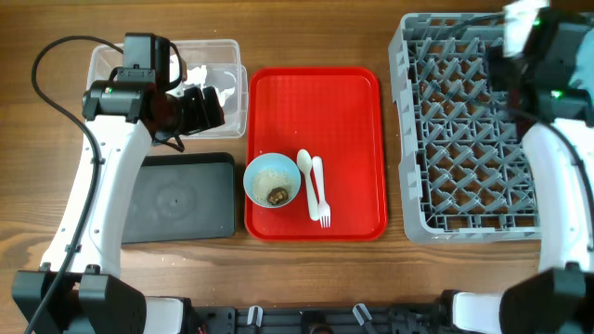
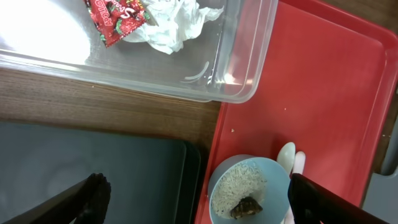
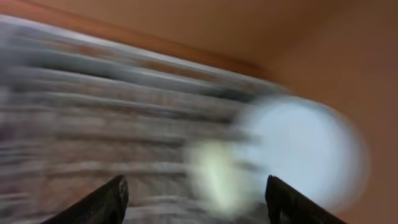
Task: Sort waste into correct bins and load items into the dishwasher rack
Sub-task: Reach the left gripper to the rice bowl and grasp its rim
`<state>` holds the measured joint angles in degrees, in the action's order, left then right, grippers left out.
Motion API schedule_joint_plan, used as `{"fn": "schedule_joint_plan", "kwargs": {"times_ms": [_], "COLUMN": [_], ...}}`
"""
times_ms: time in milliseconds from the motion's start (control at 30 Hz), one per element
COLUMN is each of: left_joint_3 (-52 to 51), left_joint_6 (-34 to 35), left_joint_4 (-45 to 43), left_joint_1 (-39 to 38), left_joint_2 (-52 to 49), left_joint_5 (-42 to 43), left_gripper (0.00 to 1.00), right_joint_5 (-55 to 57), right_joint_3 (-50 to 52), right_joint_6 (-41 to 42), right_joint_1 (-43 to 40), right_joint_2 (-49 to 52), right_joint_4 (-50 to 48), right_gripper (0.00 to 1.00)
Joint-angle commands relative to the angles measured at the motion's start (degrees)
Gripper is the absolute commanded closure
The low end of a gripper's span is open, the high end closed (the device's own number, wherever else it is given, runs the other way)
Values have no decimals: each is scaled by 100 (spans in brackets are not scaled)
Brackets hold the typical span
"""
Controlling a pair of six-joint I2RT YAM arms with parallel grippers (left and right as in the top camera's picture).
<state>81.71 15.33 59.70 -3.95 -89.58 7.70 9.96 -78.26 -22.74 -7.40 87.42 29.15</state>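
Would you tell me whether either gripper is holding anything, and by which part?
Nothing is held: the left gripper and right gripper are both open and empty.

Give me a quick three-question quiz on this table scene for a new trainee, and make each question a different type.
1. True or false: the red wrapper and the tissue lie in the clear tub.
2. What lies beside the bowl on the red tray? A: a yellow cup. B: the spoon and fork. C: a plate.
3. Fill the gap: the left end effector is ___ and holds nothing.

Key: 1 true; 2 B; 3 open.
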Motion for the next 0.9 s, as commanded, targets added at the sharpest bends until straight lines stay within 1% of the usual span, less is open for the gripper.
{"fn": "schedule_joint_plan", "kwargs": {"times_ms": [0,33,100,133,200,267,333,500,600,633,667,767,867], "left_joint_3": [4,4,4,4,4,4,4,4,4,4,4,4,4], "left_joint_6": [9,9,9,44,267,551,807,1143,1287,1419,1545,1565,1563], "left_joint_4": [4,15,17,46,94,125,116,55,-11,-48,-83,-256,-337], "left_joint_1": [20,20,0,-59,-208,-551,-931,-2175,-2780,-2962,-3097,-3425,-3628], "left_joint_2": [114,114,114,114,111,96,57,-382,-813,-990,-1130,-1554,-1967], "left_joint_5": [-28,-28,-24,22,83,76,72,-140,-142,-140,-142,-229,-398], "left_gripper": [7,7,11,11,11,11,11,11,11,11,11,12,13], "right_joint_5": [-2905,-2994,-2981,-2774,-2369,-2151,-2153,-2124,-1770,-1530,-1349,-990,-992], "right_joint_3": [26,28,28,28,28,26,26,26,26,26,26,26,26], "right_joint_6": [1320,1561,1792,1912,2131,2175,2164,2164,2194,2363,2479,2614,2616], "right_joint_1": [691,929,1235,1397,1486,1482,1482,1482,1482,1482,1482,1482,1482], "right_joint_2": [-35,-2,35,37,33,33,33,33,33,33,33,33,33], "right_joint_4": [848,1163,1567,1808,2063,2315,2433,2463,2566,2636,2686,2820,2865], "right_gripper": [30,30,30,30,30,28,26,23,23,23,23,23,23]}}
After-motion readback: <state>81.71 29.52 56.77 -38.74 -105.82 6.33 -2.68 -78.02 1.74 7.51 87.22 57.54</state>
